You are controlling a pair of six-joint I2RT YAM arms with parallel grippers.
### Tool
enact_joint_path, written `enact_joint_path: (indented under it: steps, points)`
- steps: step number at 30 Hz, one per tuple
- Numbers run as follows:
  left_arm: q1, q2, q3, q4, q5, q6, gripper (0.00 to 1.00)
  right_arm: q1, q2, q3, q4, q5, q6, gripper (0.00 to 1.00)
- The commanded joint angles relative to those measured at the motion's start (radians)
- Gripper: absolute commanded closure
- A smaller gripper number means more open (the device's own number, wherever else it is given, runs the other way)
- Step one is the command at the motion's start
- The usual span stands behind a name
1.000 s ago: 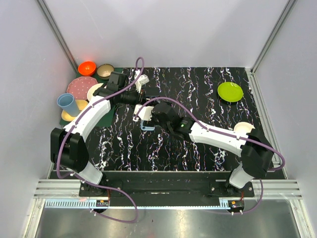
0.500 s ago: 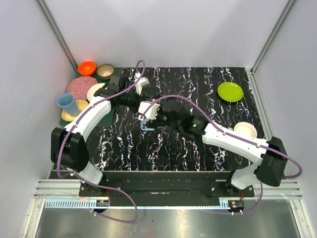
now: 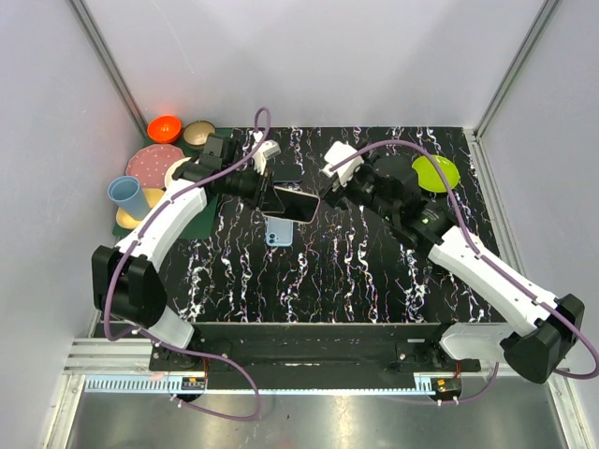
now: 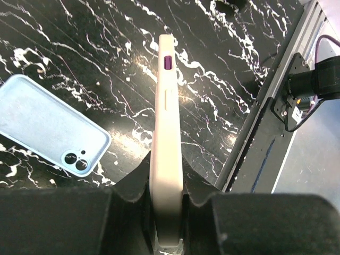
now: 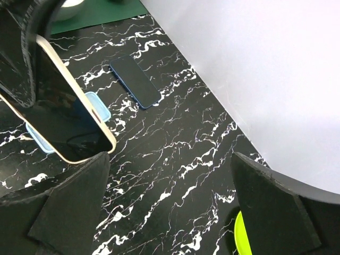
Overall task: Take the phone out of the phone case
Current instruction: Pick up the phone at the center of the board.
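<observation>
Case: empty pale-blue silicone phone case [image 3: 278, 231] lies flat on the black white-veined marble tabletop [image 3: 356, 271], camera cut-out showing; just below and to the near side of the left gripper, not touched by either tool.
Left gripper: left gripper [image 3: 273, 195] pinched tight on one end of the cream-edged, dark-screened slab phone [image 3: 297, 203]; in the left wrist view the phone [image 4: 165, 138] stands on edge between the pads, purple side button visible, held clear above the tabletop.
Phone position: lifted, apart from the case; free end points toward the right gripper.
Right gripper: right gripper [image 3: 339, 166] spread wide, holding nothing; just off to the right of the phone. Its wrist view shows the phone [image 5: 64, 114] ahead and to the left, both fingers apart at the frame edges.
Second phone: dark-blue flat phone [image 5: 135, 81] lies on the tabletop beyond the left gripper, untouched.
Far clutter: lime-green round plate [image 3: 435, 173] past the right gripper; orange bowl [image 3: 165, 127], speckled pink plate [image 3: 153, 164] and light-blue cup [image 3: 129, 196] behind the left arm.
Step in hand: judged as extraction done; phone and case lie separate.
Next move: likely set the phone down on bare tabletop beside the case, lowering flat before letting go; keep the right arm clear.
</observation>
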Motion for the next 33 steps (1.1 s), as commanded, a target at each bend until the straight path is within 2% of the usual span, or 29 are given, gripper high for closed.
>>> enact_joint_path:
  steps: [1,8,13,17,22,25,26,33]
  points:
    - [0.005,-0.043,0.142,0.025,0.024,-0.009,1.0,-0.051,-0.035,-0.011,0.041,-0.089,0.101,0.0]
    - [0.006,-0.059,0.228,0.027,0.027,0.06,1.0,-0.089,-0.038,-0.024,0.067,-0.103,0.132,0.0]
    - [0.008,-0.101,0.179,0.121,0.05,0.068,1.0,-0.102,-0.024,-0.014,0.069,-0.11,0.162,0.0]
    - [0.009,-0.171,0.003,0.362,0.116,-0.001,1.0,-0.112,-0.04,-0.018,0.07,-0.136,0.193,0.0]
    - [0.017,-0.241,-0.115,0.539,0.152,-0.055,1.0,-0.151,-0.069,-0.018,0.067,-0.231,0.271,0.0]
    - [0.028,-0.263,-0.195,0.707,0.203,-0.15,1.0,-0.168,-0.078,-0.014,0.059,-0.299,0.323,0.0]
    - [0.029,-0.269,-0.241,0.809,0.215,-0.206,1.0,-0.178,-0.081,-0.014,0.058,-0.317,0.337,0.0]
    - [0.034,-0.296,-0.416,1.091,0.221,-0.342,1.0,-0.229,-0.106,-0.009,0.059,-0.471,0.428,0.0]
